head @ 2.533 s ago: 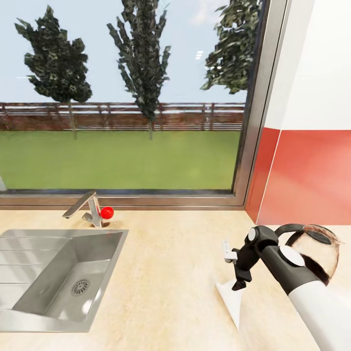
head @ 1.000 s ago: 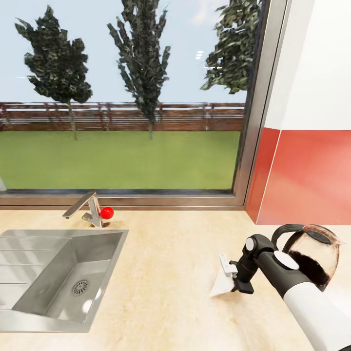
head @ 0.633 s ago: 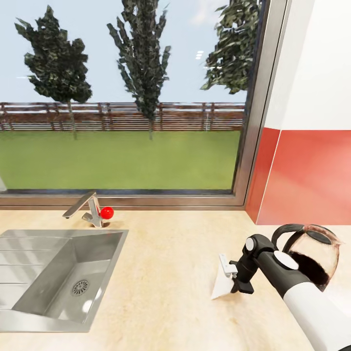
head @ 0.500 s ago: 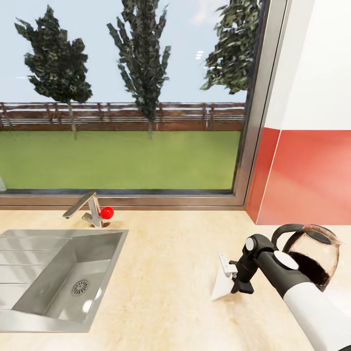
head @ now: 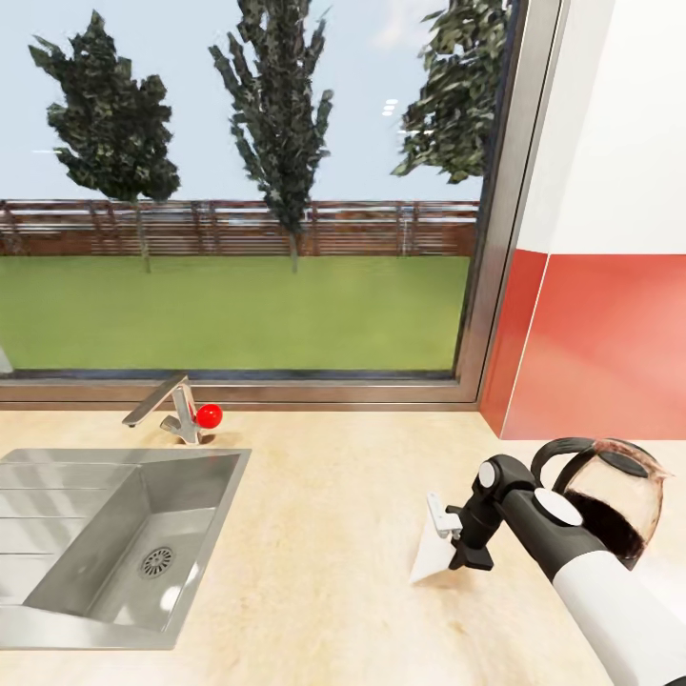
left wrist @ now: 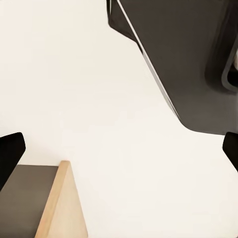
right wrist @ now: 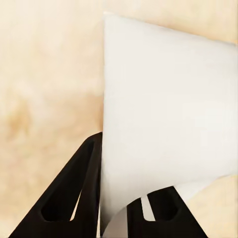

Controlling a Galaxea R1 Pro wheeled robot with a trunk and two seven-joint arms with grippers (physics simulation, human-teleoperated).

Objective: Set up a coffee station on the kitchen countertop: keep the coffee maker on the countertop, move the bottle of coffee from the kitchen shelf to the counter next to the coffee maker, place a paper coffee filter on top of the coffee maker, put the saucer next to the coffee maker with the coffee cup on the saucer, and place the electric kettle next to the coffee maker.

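Paper coffee filter is pinched in your right hand, hanging just over the table right of the sink, electric kettle close behind. Your left hand has its fingers spread apart, gripping nothing.

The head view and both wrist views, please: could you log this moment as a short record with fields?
setting: countertop under a window, grey sink at its left
right pincer: shut on the paper coffee filter
filter: white cone, pinched between the fingers, above the worktop
electric kettle: standing on the counter, behind the right arm
left pincer: open, dark tips at the frame edges, facing a pale surface
tap: behind the sink, red knob
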